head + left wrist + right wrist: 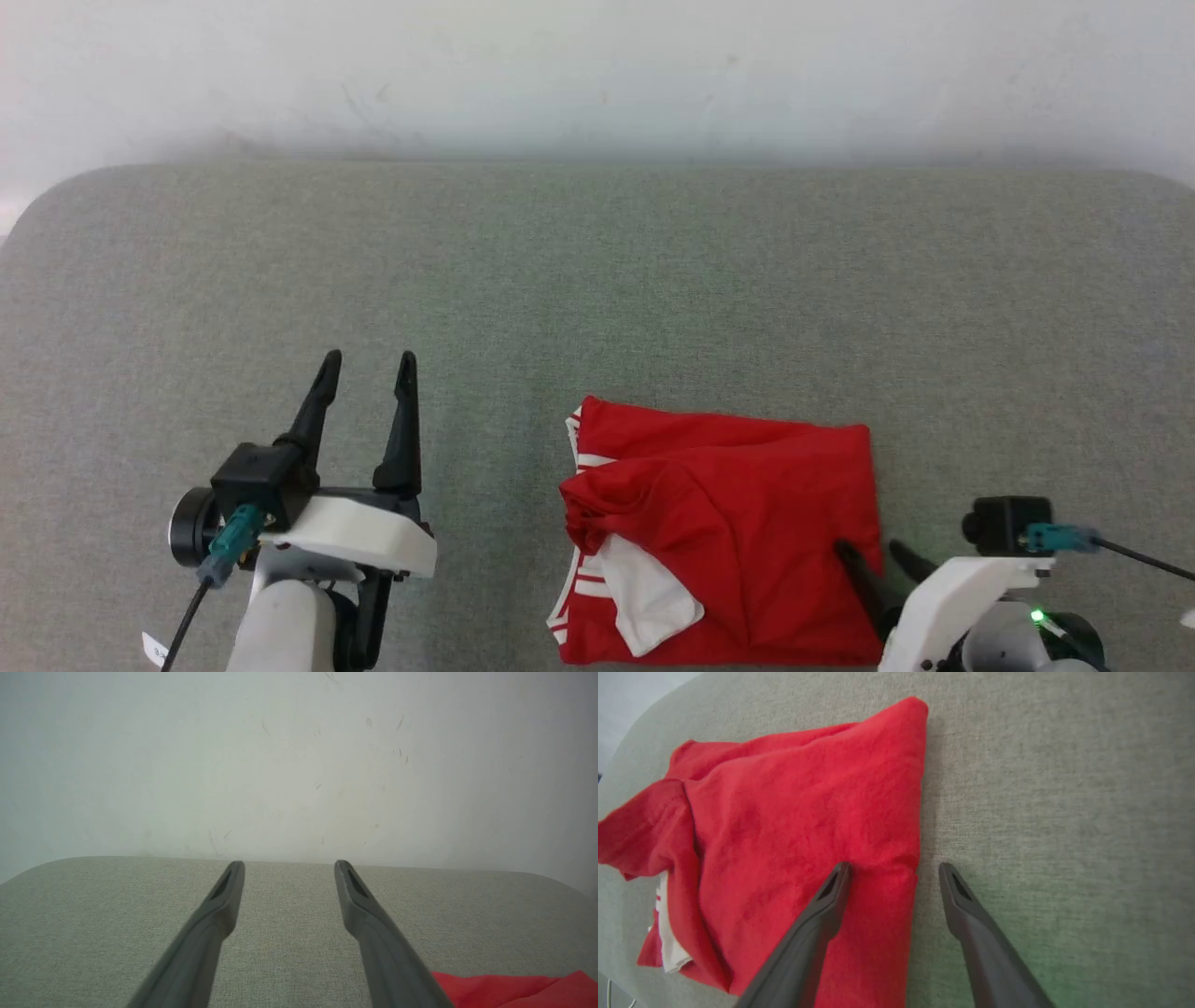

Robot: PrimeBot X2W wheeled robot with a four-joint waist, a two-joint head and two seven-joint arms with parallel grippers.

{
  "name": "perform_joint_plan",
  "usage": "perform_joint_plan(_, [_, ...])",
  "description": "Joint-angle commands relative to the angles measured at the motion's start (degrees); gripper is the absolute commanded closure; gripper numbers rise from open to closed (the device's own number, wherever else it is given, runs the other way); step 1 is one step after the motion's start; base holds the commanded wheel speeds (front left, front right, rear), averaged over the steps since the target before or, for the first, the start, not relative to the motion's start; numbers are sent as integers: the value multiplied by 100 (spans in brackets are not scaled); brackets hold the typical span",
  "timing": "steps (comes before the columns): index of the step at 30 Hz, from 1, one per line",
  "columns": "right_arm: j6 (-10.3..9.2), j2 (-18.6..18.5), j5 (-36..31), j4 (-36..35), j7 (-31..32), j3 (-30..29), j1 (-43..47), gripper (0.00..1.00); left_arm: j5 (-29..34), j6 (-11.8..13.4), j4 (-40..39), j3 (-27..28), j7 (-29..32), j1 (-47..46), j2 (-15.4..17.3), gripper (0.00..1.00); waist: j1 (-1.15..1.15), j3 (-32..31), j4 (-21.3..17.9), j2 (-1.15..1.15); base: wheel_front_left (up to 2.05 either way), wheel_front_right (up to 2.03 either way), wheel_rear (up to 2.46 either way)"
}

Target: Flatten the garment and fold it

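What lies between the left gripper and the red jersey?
Only bare grey fabric surface; the head view shows it between the open left gripper and the red jersey.

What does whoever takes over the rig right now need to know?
Left gripper: jaws open, empty, over bare table left of the shirt.
Right gripper: jaws open, straddling the shirt's right edge, nothing gripped.
Shirt: at the table's near edge, a rough folded bundle, rumpled, white sleeve poking out near-left.
Done: roughly folded over.
Left: probably smooth wrinkles, tuck sleeve, finish the fold.
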Motion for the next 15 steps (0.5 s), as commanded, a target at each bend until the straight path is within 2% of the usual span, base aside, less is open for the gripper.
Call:
perform_joint_plan(1, [-5, 12, 26, 138, 190, 59, -149, 0, 9, -17, -24, -14, -27, 75, -22, 0, 0, 18, 46, 0, 0, 0, 0])
perform_joint_plan(6, [-5, 12, 226, 522, 758, 114, -339, 0, -25, 4, -22, -55, -27, 68, -22, 0, 0, 68, 121, 0, 0, 0, 0])
perform_joint_plan(7, [-5, 12, 248, 581, 838, 104, -380, 4, -31, 8, -20, -63, -27, 63, -22, 0, 0, 77, 132, 0, 0, 0, 0])
perform_joint_plan(8, [-5, 12, 260, 619, 884, 88, -427, 37, -37, 13, -19, -70, -27, 58, -22, 0, 0, 86, 141, 0, 0, 0, 0])
perform_joint_plan(9, [-5, 12, 262, 646, 916, 69, -479, 64, -43, 17, -19, -71, -27, 55, -22, 0, 0, 92, 145, 0, 0, 0, 0])
perform_joint_plan(10, [-5, 12, 252, 654, 931, 61, -540, 79, -47, 18, -18, -64, -27, 54, -22, 0, 0, 97, 144, 0, 0, 0, 0])
perform_joint_plan(11, [-5, 12, 179, 636, 932, 71, -610, 99, -47, 21, -17, -52, -27, 54, -22, 0, 0, 97, 135, 0, 0, 0, 0])
perform_joint_plan(15, [-5, 12, -450, 296, 1082, 305, -916, 100, -34, 51, -41, 26, -27, 71, -22, 0, 0, 106, 37, 0, 0, 0, 0])
